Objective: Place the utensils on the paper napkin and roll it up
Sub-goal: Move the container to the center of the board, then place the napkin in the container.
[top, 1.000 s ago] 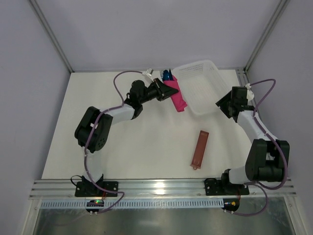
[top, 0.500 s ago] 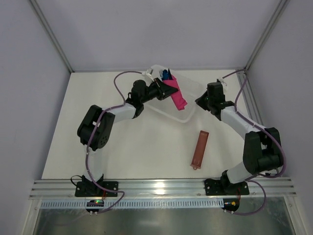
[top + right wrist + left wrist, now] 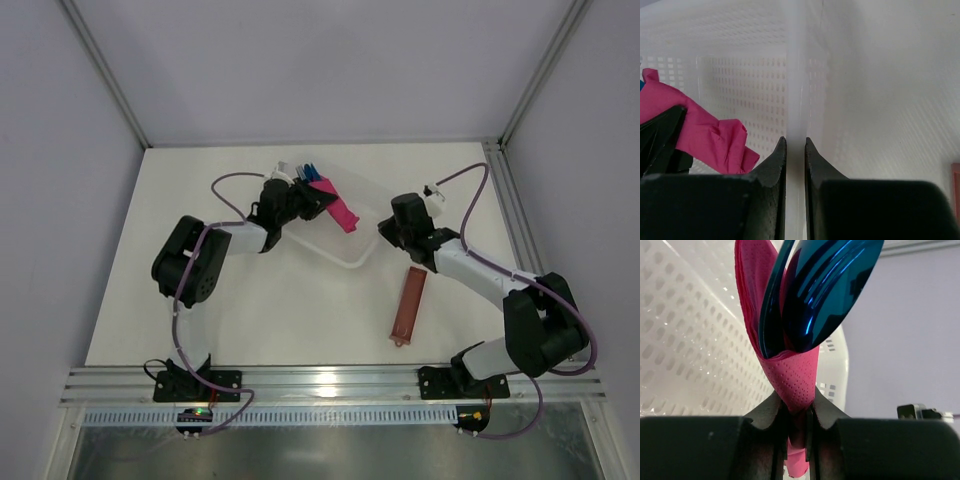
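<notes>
Top view: left hand [image 3: 318, 196] at far-middle of the white table [image 3: 170, 190], pinching a magenta-pink paper napkin [image 3: 340, 213] bundled around slim blue metal utensils [image 3: 309, 168]. The blue tips poke out of the far end and the pink end trails toward the right. The bundle sits over the left end of a white perforated plastic basket [image 3: 352, 262], which looks washed-out and tilted here; can't tell from this view whether the napkin touches it. Right hand [image 3: 383, 228] is at the basket's right side; its grip is not readable from above. A flat reddish-brown oblong sleeve [image 3: 408, 302] lies on the table just near-side of the right arm, apart from the basket.

Left wrist view gives the grip: the two fingers [image 3: 825, 412] are pressed together on the napkin's [image 3: 792, 377] narrow lower end, with a bit of pink hanging below them. The napkin opens upward like a cone, and the utensils [image 3: 820, 290] stick out of it; a round spoon bowl is in front and fork tines are reflected or behind it, hard to separate. Basket wall [image 3: 685, 340] fills the left background.

Right wrist view gives the other grip: the right hand's [image 3: 795, 150] fingers are closed nearly together, pinching the thin basket wall edge [image 3: 795, 75] that runs up between them. Through or beside the mesh are the pink napkin [image 3: 710, 135] and a black fingertip of the left hand [image 3: 660, 140] at far left. A sliver of the sleeve [image 3: 956, 185] shows at the right edge.
</notes>
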`<state>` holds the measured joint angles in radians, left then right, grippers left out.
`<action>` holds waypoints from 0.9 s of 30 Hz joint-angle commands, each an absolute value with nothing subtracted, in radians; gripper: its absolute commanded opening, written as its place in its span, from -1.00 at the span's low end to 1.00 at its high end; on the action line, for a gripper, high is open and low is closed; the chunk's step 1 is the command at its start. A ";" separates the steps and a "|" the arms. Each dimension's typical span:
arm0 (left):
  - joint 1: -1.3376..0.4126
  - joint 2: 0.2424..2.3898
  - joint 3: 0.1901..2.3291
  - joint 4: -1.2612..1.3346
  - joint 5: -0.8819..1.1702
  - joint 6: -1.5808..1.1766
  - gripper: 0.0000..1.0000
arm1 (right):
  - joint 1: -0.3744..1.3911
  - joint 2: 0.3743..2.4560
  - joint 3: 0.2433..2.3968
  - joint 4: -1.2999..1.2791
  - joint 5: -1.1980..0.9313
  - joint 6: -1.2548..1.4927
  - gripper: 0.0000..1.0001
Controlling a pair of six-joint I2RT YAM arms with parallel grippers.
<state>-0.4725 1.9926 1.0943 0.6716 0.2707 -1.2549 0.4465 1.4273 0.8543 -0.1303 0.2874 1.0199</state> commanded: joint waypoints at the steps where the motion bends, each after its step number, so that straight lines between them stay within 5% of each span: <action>1: -0.474 1.917 1.120 0.620 0.199 -1.275 -0.99 | 0.483 1.411 0.876 -0.140 0.410 1.049 -0.92; 27: -0.485 2.103 1.298 0.285 0.166 -1.322 -0.98 | 0.548 1.425 0.859 -0.160 0.476 1.114 -0.92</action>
<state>-0.4850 2.1036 1.2541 0.2955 0.1604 -1.3216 0.5423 1.4342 0.8543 -0.1543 0.4080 1.1538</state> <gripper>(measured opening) 0.163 0.130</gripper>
